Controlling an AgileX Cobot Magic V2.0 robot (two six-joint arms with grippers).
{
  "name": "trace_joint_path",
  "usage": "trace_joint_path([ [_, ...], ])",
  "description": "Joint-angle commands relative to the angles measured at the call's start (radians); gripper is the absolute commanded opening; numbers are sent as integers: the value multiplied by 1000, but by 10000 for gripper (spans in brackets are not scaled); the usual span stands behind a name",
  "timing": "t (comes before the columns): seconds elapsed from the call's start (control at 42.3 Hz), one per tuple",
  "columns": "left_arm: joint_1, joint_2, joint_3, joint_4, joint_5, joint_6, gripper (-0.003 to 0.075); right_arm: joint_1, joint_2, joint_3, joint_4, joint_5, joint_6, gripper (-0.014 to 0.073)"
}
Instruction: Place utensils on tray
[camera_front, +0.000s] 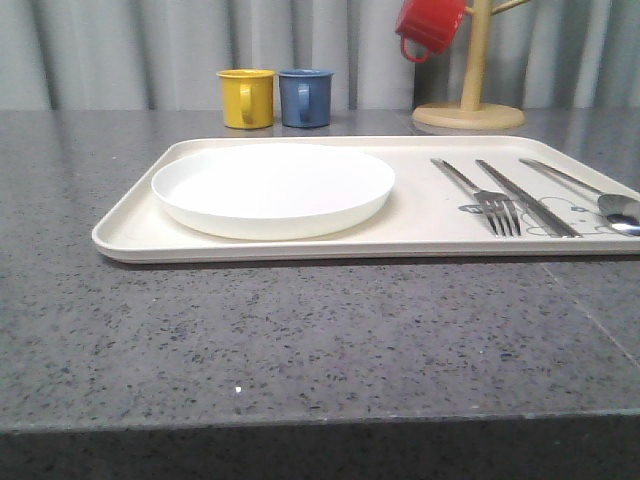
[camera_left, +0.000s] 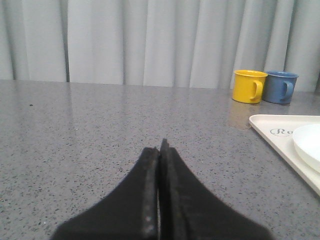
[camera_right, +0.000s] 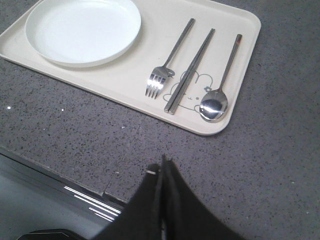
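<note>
Tray (camera_front: 420, 232) lies flat on the grey speckled bench (camera_front: 300, 340), its long side running along the bench's near edge, set back from that edge.

Plate (camera_front: 273, 188) sits on the left half of the tray, upright, nothing on it.

Fork (camera_front: 482, 196), pair of chopsticks and spoon (camera_front: 590, 192) lie on the right half of the tray, side by side and roughly parallel, not touching each other. Fork is nearest the plate, chopsticks in the middle, spoon nearest the tray's right edge. Fork tines and spoon bowl point toward the near edge of the tray. Chopsticks and spoon lie over the line drawing printed on the tray.

Left claw (camera_left: 160, 150): fingers pressed together, nothing between them, above bare bench to the left of the tray's left edge.

Right claw (camera_right: 164, 165): fingers together, nothing held, above bare bench off the tray's near right corner.

Yellow mug (camera_front: 246, 98) and blue mug (camera_front: 305, 97) stand just beside each other near the far edge of the bench, behind the tray. Red mug (camera_front: 430, 27) hangs on a wooden mug stand (camera_front: 470, 100) at the far right.
</note>
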Motion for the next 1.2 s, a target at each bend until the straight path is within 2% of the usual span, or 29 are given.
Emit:
trace_joint_path([
  [0.0, -7, -22, 13, 1, -99, 1, -20, 2, 6, -25, 4, -63, -5, -66],
  [0.26, -7, -22, 14, 1, -106, 6, -20, 2, 6, -25, 4, -63, -5, -66],
  [0.425, -7, -22, 14, -1, -127, 76, -20, 2, 6, -25, 4, -63, -5, -66],
  [1.181, -7, -22, 14, -1, -132, 76, -20, 2, 6, -25, 4, -63, -5, -66],
])
